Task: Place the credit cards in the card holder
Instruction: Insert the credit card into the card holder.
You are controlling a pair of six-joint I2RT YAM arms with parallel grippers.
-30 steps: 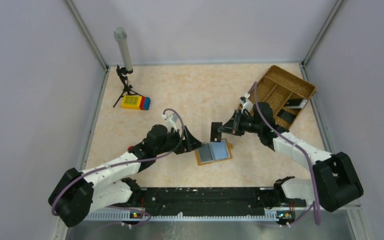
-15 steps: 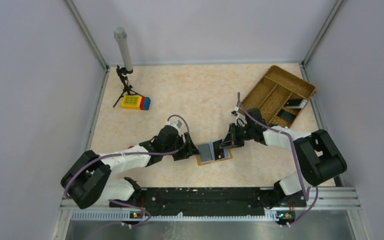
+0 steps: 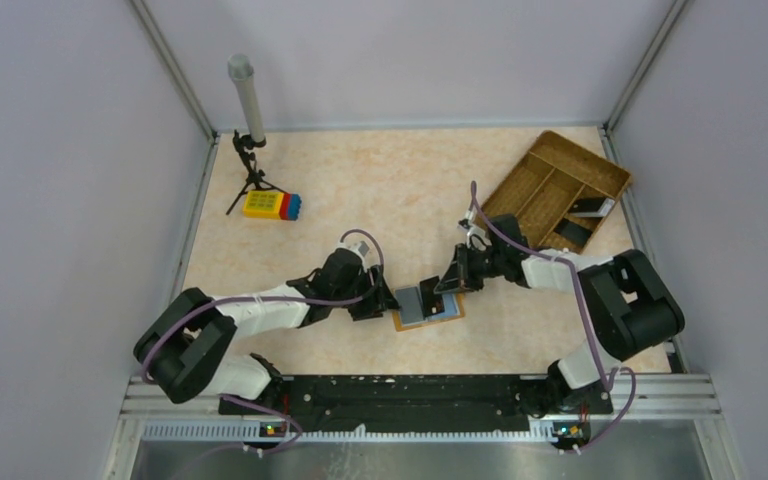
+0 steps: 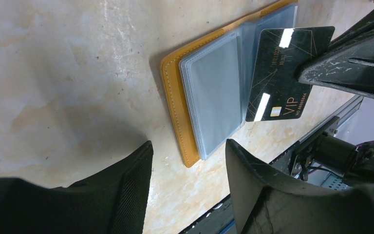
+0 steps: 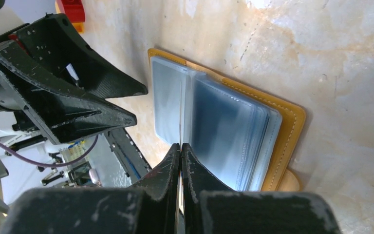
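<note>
The card holder (image 3: 452, 318) lies open on the table, orange-tan with clear sleeves (image 4: 214, 92); it also shows in the right wrist view (image 5: 287, 126). My right gripper (image 3: 440, 286) is shut on a black credit card (image 4: 282, 68) marked VIP. It holds the card on edge over the holder's middle fold, and the card shows edge-on in the right wrist view (image 5: 180, 122). My left gripper (image 3: 384, 300) is open and empty, low at the holder's left edge, its fingertips (image 4: 131, 185) apart just short of the leather. Two more dark cards (image 3: 587, 206) lie in the tray.
A brown woven compartment tray (image 3: 560, 140) stands at the back right. A yellow-red-blue toy block (image 3: 272, 205) and a small tripod with a grey tube (image 3: 248, 120) stand at the back left. Side walls enclose the table.
My right gripper has come down with the black card, from above the table to the holder's fold. My left gripper has come down to the holder's left edge.
</note>
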